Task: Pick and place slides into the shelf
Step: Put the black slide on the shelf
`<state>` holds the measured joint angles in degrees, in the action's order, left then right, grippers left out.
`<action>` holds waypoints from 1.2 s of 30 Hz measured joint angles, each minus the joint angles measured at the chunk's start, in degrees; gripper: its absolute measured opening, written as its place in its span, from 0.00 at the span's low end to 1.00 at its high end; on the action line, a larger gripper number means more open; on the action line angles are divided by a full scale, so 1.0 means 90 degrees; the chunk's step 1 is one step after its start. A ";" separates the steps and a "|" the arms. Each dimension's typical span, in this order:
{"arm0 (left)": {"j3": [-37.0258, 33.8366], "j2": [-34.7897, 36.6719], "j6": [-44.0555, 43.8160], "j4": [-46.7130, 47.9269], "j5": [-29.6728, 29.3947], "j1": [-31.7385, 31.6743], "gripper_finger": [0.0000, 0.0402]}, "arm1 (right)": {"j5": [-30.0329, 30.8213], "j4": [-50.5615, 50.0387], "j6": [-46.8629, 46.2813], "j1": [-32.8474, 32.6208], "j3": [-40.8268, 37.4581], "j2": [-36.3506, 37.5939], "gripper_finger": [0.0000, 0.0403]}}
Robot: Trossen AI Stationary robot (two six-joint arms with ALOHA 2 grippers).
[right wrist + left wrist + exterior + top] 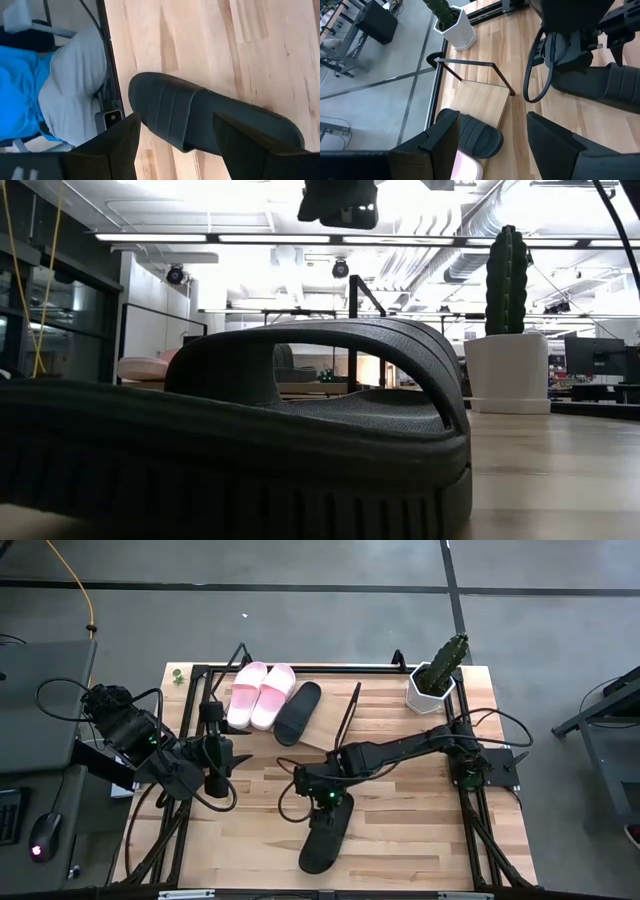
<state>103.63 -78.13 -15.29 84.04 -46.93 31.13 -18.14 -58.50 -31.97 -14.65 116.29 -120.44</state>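
- The last black slide [240,430] fills the low view, lying flat on the table [420,830] near its front edge, well apart from the shelf [330,720].
- The right gripper [326,802] hangs above its strap, fingers apart, nothing held: the pick-up step.
- Two pink slides [260,695] and one black slide [298,712] rest on the shelf.
- Next, I judge: descend, clamp the strap.
- The left gripper [222,762] waits at the left, fingers apart.

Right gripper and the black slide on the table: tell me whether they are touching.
Apart. In the right wrist view the open right gripper hangs above the black slide, its fingers clear of the strap.
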 joint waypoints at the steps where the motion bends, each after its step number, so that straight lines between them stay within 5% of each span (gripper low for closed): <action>1: 0.0000 0.0000 -0.0002 0.0002 -0.0001 0.0001 0.52 | 0.0007 -0.0041 0.0002 -0.0022 0.0000 0.0021 0.59; 16: 0.0000 0.0000 -0.0002 -0.0003 -0.0008 0.0001 0.52 | 0.0723 -0.0301 0.0894 0.0021 0.0000 0.2002 0.59; 27: 0.0000 0.0000 -0.0005 -0.0027 -0.0025 0.0000 0.52 | 0.0731 -0.1353 0.1289 0.0974 -0.0002 0.2901 0.59; 36: 0.0000 0.0000 -0.0003 -0.0020 -0.0025 0.0000 0.52 | -0.0307 -0.1342 0.2039 0.1907 0.0000 0.3203 0.59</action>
<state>103.63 -78.13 -15.32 83.85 -47.16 31.13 -20.89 -70.57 -13.61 2.52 116.29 -91.62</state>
